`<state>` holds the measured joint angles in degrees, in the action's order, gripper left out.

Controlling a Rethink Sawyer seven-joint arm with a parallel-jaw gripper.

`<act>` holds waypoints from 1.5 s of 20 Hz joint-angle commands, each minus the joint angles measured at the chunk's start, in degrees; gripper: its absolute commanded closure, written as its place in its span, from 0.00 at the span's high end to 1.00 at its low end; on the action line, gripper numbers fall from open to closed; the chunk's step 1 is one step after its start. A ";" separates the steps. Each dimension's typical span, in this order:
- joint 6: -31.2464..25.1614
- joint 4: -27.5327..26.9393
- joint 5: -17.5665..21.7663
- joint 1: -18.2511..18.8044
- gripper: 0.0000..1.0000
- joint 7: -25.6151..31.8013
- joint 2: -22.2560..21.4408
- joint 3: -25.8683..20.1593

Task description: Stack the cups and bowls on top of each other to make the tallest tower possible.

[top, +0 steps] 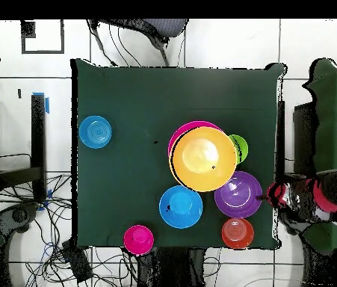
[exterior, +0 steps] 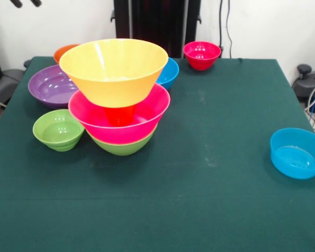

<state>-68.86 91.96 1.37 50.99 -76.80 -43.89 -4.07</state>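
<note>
Green tablecloth (exterior: pixel 210 173), right half mostly bare. Tower (exterior: pixel 118 100) left of centre: green bowl (exterior: pixel 121 147) lowest, pink bowl (exterior: pixel 121 118), what looks like the orange cup (exterior: pixel 119 114) inside, big yellow-orange bowl (exterior: pixel 114 71) on top. Loose: purple bowl (exterior: pixel 51 86), small green bowl (exterior: pixel 58 129), red bowl (exterior: pixel 201 55), blue bowl (exterior: pixel 296 153). Gripper (exterior: pixel 25 2) tips at top edge, open.

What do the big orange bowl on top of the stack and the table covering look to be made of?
The big orange bowl looks like thin moulded plastic with a glossy finish: bright highlights streak its inner wall and the rim is smooth and even. The table covering looks like dark green cloth, matte with no shine; faint pale scuffs and a soft crease line show on it. Both are judged by look alone.
</note>
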 commanded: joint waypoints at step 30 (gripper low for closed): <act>9.28 6.85 19.52 12.34 1.00 16.88 9.41 -20.19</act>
<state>-55.77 104.65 15.15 63.37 -76.80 -40.41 -16.94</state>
